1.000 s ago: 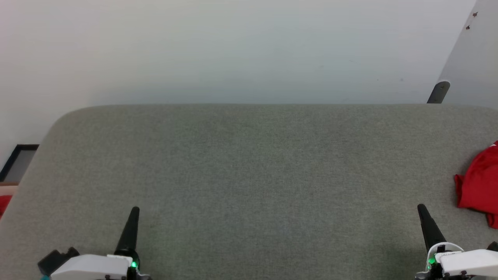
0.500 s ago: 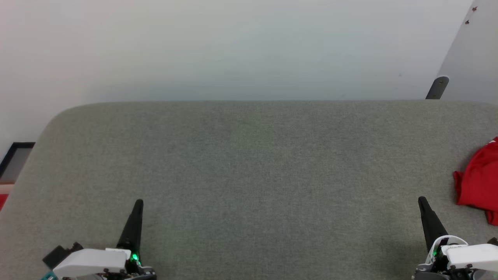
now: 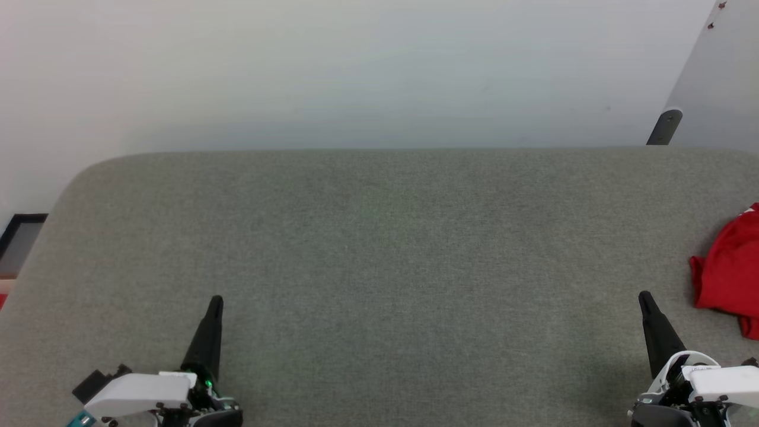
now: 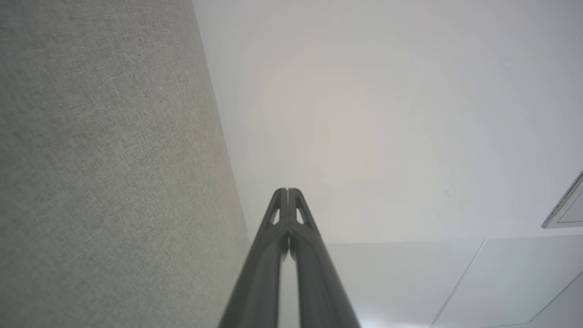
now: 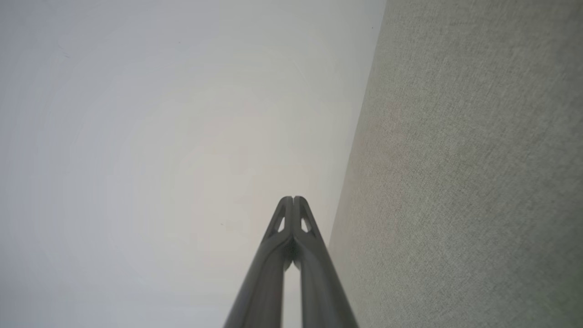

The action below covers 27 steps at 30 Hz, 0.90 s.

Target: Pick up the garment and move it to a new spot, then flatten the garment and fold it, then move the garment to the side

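Head view tipped slightly as I eased both arms forward; dark-fingered left gripper [image 3: 216, 301] and right gripper [image 3: 643, 296] pressed together, empty, with the crumpled bright red jersey garment [image 3: 728, 274] untouched at the right edge of the grey fabric tabletop [image 3: 379, 237], pickup pending.

The garment [image 3: 726, 273] is cut off by the head view's right edge

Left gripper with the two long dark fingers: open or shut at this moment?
Shut. In the left wrist view the left gripper is closed tip to tip, with no gap at the tips and nothing held between them.
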Tool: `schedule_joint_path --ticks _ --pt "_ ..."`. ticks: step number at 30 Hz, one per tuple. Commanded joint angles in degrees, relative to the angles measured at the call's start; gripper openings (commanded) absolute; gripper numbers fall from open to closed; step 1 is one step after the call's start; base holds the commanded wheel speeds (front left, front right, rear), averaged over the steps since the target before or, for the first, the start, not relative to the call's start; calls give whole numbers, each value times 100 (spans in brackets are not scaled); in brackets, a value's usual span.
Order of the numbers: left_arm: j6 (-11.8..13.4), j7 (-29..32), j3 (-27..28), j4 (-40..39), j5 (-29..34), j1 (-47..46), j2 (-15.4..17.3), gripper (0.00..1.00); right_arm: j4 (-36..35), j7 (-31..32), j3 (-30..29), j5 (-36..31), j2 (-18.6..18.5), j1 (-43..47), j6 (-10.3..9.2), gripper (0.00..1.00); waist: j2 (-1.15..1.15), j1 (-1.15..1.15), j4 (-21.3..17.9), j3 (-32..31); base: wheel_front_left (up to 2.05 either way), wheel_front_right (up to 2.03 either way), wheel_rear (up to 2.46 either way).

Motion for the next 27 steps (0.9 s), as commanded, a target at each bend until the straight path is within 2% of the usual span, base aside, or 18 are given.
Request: schedule_joint_path --ticks 1,27 --pt "-29 37 23 10 -99 -71 -22 0 8 34 -18 120 22 -87 2 0 0 0 -4 8 0 0 0" --pt "-30 72 27 17 -215 -101 -40 0 21 57 -22 256 26 -94 2 0 0 0 -16 30 0 0 0"
